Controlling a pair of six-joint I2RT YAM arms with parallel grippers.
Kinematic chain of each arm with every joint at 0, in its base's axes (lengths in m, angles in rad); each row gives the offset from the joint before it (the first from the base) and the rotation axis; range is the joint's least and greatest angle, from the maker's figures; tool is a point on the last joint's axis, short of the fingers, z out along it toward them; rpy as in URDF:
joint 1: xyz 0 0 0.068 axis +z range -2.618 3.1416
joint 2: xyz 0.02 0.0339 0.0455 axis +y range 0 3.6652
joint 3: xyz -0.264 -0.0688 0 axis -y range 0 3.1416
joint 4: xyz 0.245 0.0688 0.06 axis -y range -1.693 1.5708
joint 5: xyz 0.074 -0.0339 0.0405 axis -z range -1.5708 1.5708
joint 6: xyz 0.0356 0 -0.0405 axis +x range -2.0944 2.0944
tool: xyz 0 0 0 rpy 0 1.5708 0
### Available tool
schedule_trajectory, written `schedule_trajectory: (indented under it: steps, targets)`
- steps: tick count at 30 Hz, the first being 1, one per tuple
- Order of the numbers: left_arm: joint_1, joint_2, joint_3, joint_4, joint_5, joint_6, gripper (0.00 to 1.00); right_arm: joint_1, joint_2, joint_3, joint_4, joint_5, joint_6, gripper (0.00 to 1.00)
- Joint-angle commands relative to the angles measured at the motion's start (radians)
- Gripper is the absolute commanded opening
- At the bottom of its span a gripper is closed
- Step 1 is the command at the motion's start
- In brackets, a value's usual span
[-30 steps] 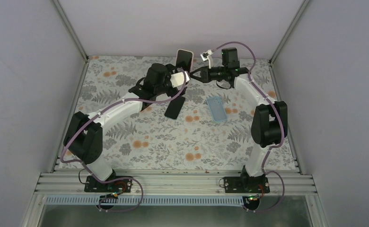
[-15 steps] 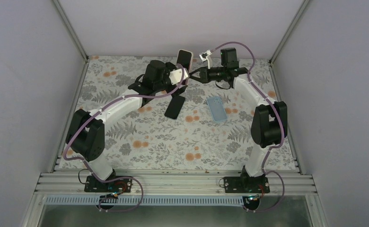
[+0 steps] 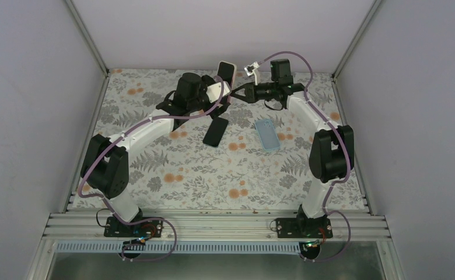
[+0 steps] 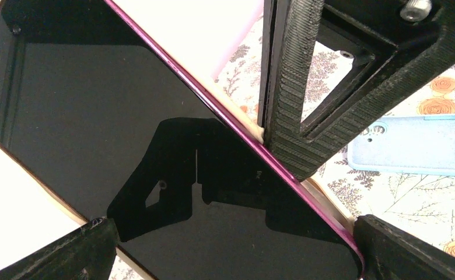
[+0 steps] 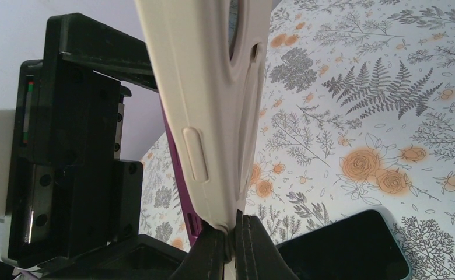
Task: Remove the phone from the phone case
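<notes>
The left gripper [image 4: 232,230] stands spread wide, one finger by each long side of the phone [image 4: 97,116] but not gripping it, up in the air above the far part of the table [image 5: 388,87]. The phone's black screen faces the left wrist camera and a purple-pink edge runs along its side. The phone sits inside the cream case [image 5: 213,87], whose pale rim shows along both long sides of the screen. The right gripper [image 5: 235,233] is pressed together on the side wall of the cream case, with a thin lip of it pinched between the fingertips just below a raised side button. From the right wrist, a strip of the phone's purple edge shows beside that wall. Close by the pinch, the cream rim lies slightly off the phone's edge. The two grippers meet at the phone from opposite sides, the left from the left and the right from the right. Below them a second phone [image 3: 215,131] lies flat on the flowered table, dark face up; whether it has a cover cannot be told. To its right, apart from it, a blue case [image 4: 415,146] lies flat with a small round opening near one end, and only its blue surface shows.
</notes>
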Motion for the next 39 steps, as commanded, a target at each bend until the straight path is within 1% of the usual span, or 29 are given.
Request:
schedule_trajectory:
  steps: [1, 3, 7, 14, 22, 26, 33, 39]
  targets:
    - [0.008, 0.004, 0.017, 0.083, -0.049, -0.023, 0.99, 0.039, -0.073, 0.003, 0.035, -0.131, -0.033, 0.04]
    - [0.008, 0.009, 0.022, 0.092, -0.077, -0.031, 0.94, 0.042, -0.076, 0.001, 0.038, -0.130, -0.031, 0.04]
    - [0.012, 0.002, 0.012, 0.110, -0.091, -0.031, 0.90, 0.045, -0.078, 0.000, 0.039, -0.128, -0.034, 0.04]
    - [0.039, 0.000, 0.015, 0.087, -0.010, -0.047, 0.89, 0.045, -0.072, 0.000, 0.036, -0.137, -0.039, 0.04]
    - [0.067, -0.006, 0.020, 0.082, 0.007, -0.049, 0.89, 0.048, -0.087, -0.006, 0.029, -0.137, -0.047, 0.04]
    - [0.072, -0.016, 0.010, 0.091, -0.017, -0.044, 0.88, 0.047, -0.083, -0.003, 0.031, -0.143, -0.042, 0.04]
    - [0.088, -0.036, -0.012, 0.142, -0.114, -0.052, 0.84, 0.048, -0.084, -0.006, 0.031, -0.140, -0.043, 0.04]
    - [0.096, -0.041, -0.007, 0.144, -0.117, -0.062, 0.85, 0.050, -0.076, -0.007, 0.029, -0.130, -0.044, 0.04]
